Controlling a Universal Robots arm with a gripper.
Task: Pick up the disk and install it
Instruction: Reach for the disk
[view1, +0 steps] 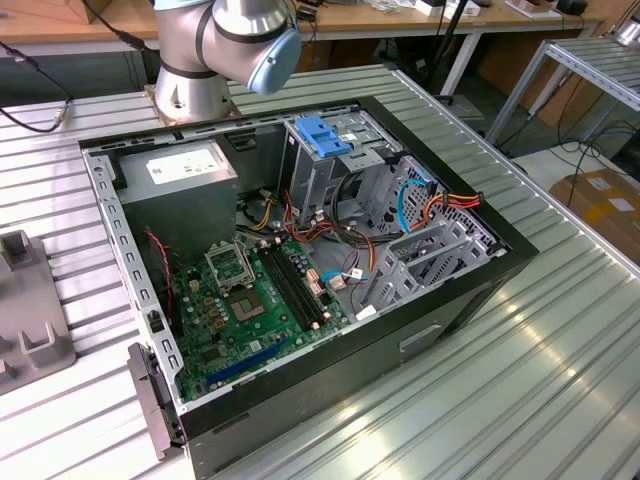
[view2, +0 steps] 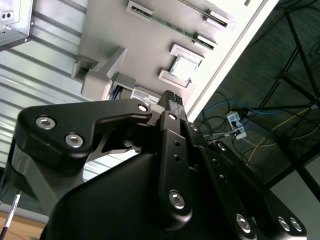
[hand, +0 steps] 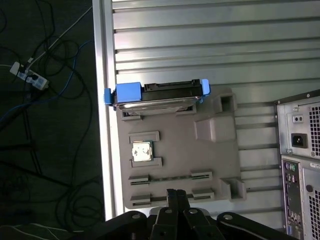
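The disk (hand: 155, 95) is a grey-metal drive in bright blue rails, standing on its edge in a slot at one end of a grey holder tray (hand: 175, 165). My gripper (hand: 177, 194) hovers well above the tray's opposite end, apart from the disk, with its black fingertips pressed together and nothing between them. In the second wrist view the gripper (view2: 171, 98) is shut too, and a bit of the disk's label and blue rail (view2: 135, 93) peeks out just past the fingertips. The open computer case (view1: 300, 260) lies on the slatted metal table.
A small square chip (hand: 141, 151) sits in a tray pocket. The case's rear panel (hand: 300, 160) stands beside the tray. Inside the case are a drive bay with a blue bracket (view1: 325, 135), a grey drive cage (view1: 430, 255) and loose cables. Beyond the table edge (hand: 102, 125), cables lie on the floor.
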